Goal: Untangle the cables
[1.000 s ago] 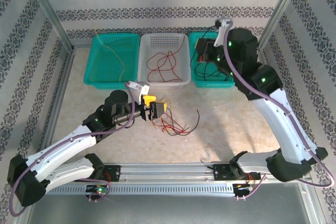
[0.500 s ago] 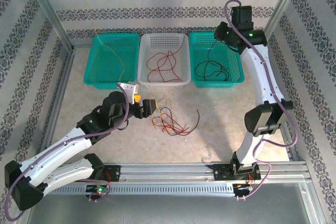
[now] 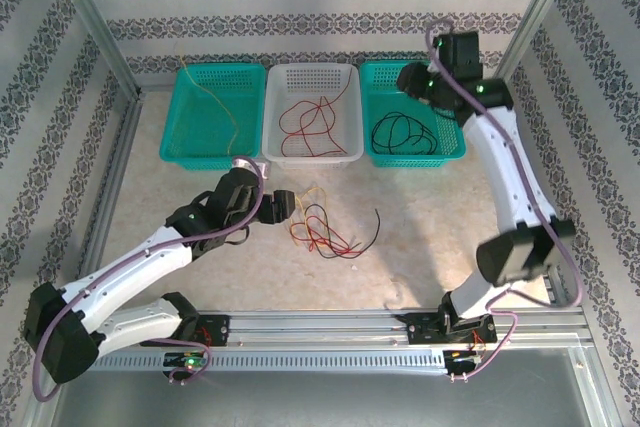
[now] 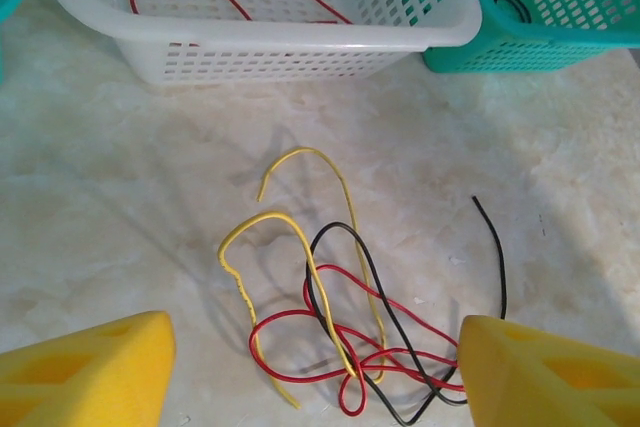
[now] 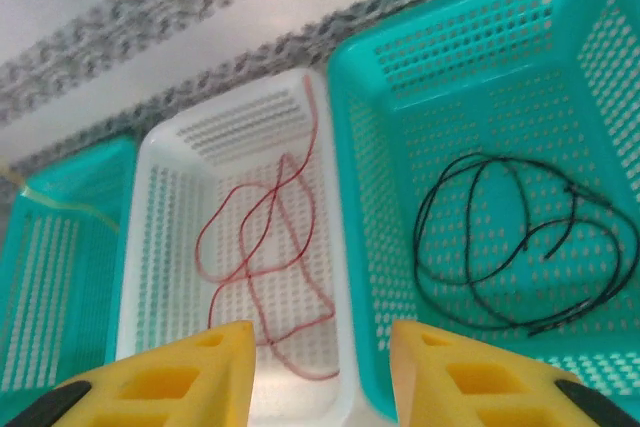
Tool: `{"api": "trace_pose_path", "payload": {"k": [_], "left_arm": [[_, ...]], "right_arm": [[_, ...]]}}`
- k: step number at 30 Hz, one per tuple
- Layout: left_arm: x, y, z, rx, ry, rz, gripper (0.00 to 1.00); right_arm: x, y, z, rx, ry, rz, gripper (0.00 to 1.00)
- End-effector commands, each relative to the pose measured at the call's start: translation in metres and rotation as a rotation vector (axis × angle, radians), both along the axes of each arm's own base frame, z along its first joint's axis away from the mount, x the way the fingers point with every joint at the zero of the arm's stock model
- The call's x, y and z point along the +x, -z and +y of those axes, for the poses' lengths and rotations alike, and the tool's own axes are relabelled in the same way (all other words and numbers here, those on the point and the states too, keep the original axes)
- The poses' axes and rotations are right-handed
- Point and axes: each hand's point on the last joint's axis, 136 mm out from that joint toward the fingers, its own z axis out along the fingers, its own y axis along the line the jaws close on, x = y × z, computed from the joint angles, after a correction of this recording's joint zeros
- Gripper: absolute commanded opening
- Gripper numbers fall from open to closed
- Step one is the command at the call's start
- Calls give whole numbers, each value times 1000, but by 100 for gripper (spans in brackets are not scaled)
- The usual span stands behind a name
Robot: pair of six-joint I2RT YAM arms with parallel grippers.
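Left gripper (image 4: 315, 347) hovers, fingers (image 4: 90, 367) spread wide and empty, over the cables (image 3: 325, 232) tangled on the table (image 4: 120, 197) just in front of the white basket (image 4: 250, 35). Best pinch the yellow cable (image 4: 310, 150) by its free end nearest that basket and draw slowly, so the red cable (image 4: 270, 319) and black cable (image 4: 497, 257) slip off rather than tighten.

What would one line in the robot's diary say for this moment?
left jaws open over tangled cables on table | right jaws open above baskets | red cable in white basket | black cable in right green basket
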Motion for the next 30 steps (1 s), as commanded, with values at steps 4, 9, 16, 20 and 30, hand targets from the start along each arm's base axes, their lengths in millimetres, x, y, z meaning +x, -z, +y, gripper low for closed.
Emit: {"api": "trace_pose_path", "payload": {"k": [4, 9, 16, 20, 30], "left_arm": [[8, 26, -5, 13, 18, 123, 68], [18, 51, 2, 13, -30, 213, 59], [31, 59, -5, -53, -47, 253, 57], [34, 57, -11, -141, -89, 291, 64], [40, 38, 26, -529, -375, 286, 48]], "right_arm": [[-83, 44, 51, -38, -152, 10, 45], [-132, 106, 74, -14, -199, 118, 46], [-158, 165, 121, 67, -291, 251, 46], [-159, 172, 144, 37, -337, 265, 45], [-152, 159, 152, 43, -345, 233, 45]]}}
